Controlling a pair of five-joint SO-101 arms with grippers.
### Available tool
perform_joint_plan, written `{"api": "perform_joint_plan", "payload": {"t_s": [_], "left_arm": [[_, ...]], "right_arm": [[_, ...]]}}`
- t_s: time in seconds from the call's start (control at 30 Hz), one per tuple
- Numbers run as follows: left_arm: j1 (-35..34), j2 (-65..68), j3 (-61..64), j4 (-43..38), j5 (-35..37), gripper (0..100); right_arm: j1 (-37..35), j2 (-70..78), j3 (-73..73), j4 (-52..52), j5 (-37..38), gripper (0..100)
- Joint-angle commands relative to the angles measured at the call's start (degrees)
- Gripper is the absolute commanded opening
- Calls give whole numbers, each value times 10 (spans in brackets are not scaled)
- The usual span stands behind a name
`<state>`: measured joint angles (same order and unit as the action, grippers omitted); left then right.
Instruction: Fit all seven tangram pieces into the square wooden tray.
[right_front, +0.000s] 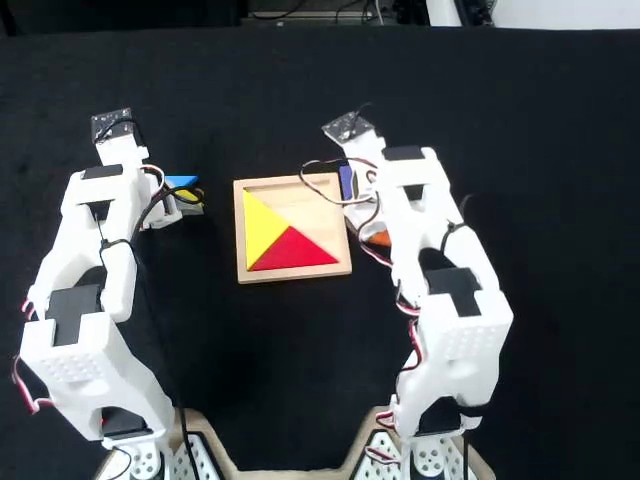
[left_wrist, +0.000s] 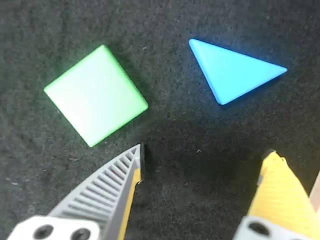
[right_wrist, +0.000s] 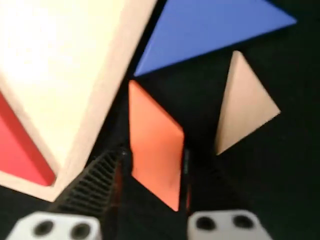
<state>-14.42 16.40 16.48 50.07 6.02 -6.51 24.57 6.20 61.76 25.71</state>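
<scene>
Pinching the orange piece (right_wrist: 152, 135) between its two fingers, the right gripper (right_wrist: 152, 159) sits just outside the wooden tray (right_wrist: 102, 115), beside its rim (lifted or resting, we cannot tell). Near it on the black cloth lie a dark blue triangle (right_wrist: 210, 27) and a tan triangle (right_wrist: 242, 105), apart from each other. The right arm (right_front: 430, 230) stretches forward along the tray's right side, wrist bent down. In the tray we see a yellow triangle (right_front: 260, 225) and a red triangle (right_front: 297, 250), edges touching; the rest of the floor is bare wood. The left gripper (left_wrist: 205, 155) hangs with fingers spread wide, holding nothing. Just ahead of it are a green square (left_wrist: 95, 95) and a light blue triangle (left_wrist: 232, 70), apart. The left arm (right_front: 100, 230) is folded at the elbow, left of the tray.
</scene>
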Motion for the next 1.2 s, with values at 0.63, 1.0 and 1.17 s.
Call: {"api": "perform_joint_plan", "payload": {"t_s": [0.63,1.0,1.17], "left_arm": [[-7,-33,-5,-7,4,364],[-8,-33,-4,-7,4,364],[-8,-33,-4,-7,4,364]], "right_arm": [[-98,-259,56,1,-245,11],[-131,-120,24,-27,-396,11],[-134,-105,22,-33,-396,11]]}}
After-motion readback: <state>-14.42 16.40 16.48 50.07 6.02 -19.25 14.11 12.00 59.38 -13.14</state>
